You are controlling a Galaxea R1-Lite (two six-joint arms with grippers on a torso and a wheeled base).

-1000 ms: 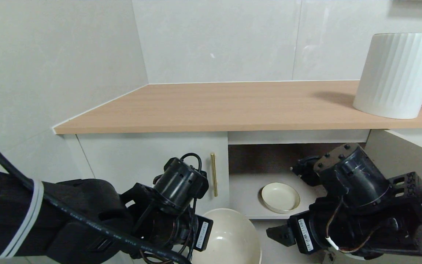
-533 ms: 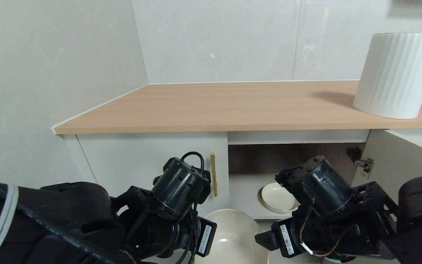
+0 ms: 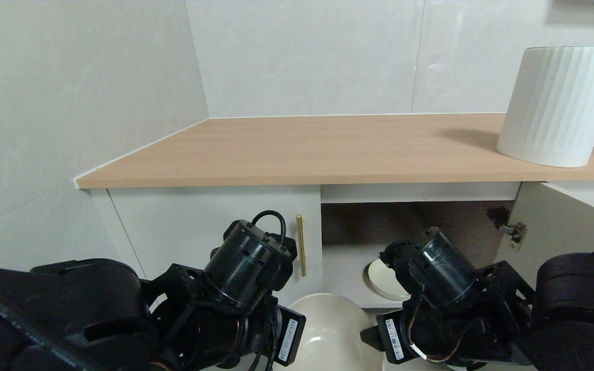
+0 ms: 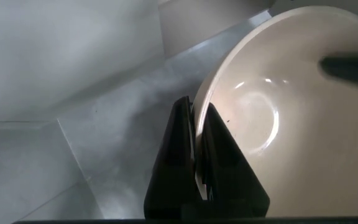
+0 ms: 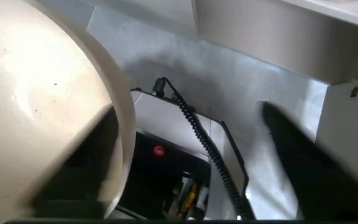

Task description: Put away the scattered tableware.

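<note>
Wrist view shows left hand [image 4: 195,115] pinched shut on cream bowl [image 4: 278,112] rim, bowl low before open cabinet [image 3: 214,226], right hand [image 5: 191,155] blurred, fingers spread, seemingly empty, plate [image 3: 379,282] on shelf half hidden behind arm

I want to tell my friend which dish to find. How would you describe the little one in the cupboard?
Under the wooden countertop, right of the gold handle, the cupboard stands open. On its white shelf lies the small cream dish, shallower and smaller than the bowl in front.

Cream bowl [image 4: 291,124] (rim) in end effector [image 4: 196,109].
</note>
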